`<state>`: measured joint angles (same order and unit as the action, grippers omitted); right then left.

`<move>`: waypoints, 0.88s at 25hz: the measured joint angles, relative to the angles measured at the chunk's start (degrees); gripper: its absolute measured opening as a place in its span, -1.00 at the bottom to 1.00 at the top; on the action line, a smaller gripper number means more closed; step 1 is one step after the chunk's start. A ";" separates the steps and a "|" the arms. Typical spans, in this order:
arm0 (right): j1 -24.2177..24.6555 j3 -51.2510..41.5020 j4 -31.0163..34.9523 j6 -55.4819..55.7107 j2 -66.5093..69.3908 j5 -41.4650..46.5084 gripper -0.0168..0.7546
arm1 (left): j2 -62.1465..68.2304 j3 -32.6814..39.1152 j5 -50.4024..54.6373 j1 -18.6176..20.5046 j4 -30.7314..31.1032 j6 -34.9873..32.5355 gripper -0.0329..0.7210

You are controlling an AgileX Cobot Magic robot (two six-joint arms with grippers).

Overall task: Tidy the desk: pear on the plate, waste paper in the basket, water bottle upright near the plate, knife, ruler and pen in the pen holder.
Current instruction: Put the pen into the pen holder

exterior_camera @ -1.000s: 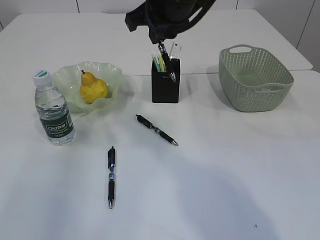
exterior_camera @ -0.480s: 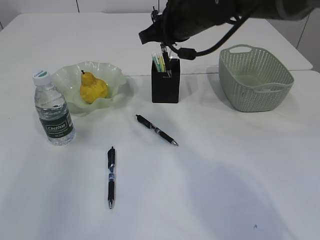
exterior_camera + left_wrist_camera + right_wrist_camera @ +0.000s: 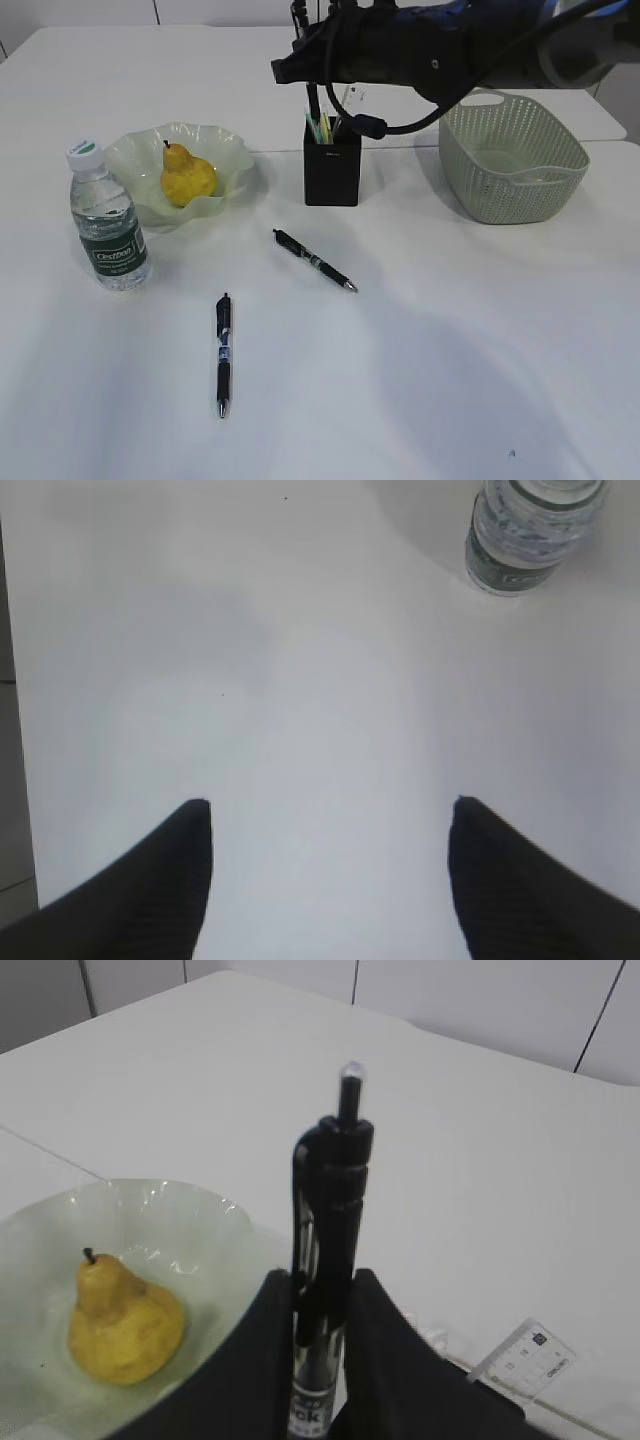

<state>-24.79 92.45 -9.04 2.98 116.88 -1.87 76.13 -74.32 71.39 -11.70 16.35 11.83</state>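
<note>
Left gripper (image 3: 330, 880): jaws spread, empty, above desk (image 3: 450, 380). Bottle (image 3: 106, 220) upright beside plate (image 3: 225, 150); pear (image 3: 186, 176) on plate. Two pens (image 3: 223, 352) loose on desk. Right gripper (image 3: 322, 1325) pinching pen (image 3: 325, 1290) upright over holder (image 3: 331, 170). Basket (image 3: 510, 155) far right.

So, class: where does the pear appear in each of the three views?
Exterior view: the pear lies in the plate, left of centre.
Left wrist view: not in it; only the bottle shows.
Right wrist view: the pear is lower left, in the plate.
Shared landmark: the plate, in the exterior and right wrist views.
</note>
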 joint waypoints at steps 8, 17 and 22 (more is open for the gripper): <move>3.68 0.11 -0.09 0.00 3.44 -8.44 -0.62 | -0.10 0.00 0.00 0.00 0.00 0.00 0.47; 4.04 6.56 -0.23 0.00 8.46 -9.70 -0.62 | -0.10 0.00 0.00 0.00 0.00 0.00 0.47; 4.59 7.85 -0.23 0.00 10.66 -9.93 -0.62 | -0.10 0.00 0.00 0.00 0.00 0.00 0.47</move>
<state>-20.19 100.30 -9.27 2.98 127.55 -11.80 76.03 -74.32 71.39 -11.70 16.35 11.83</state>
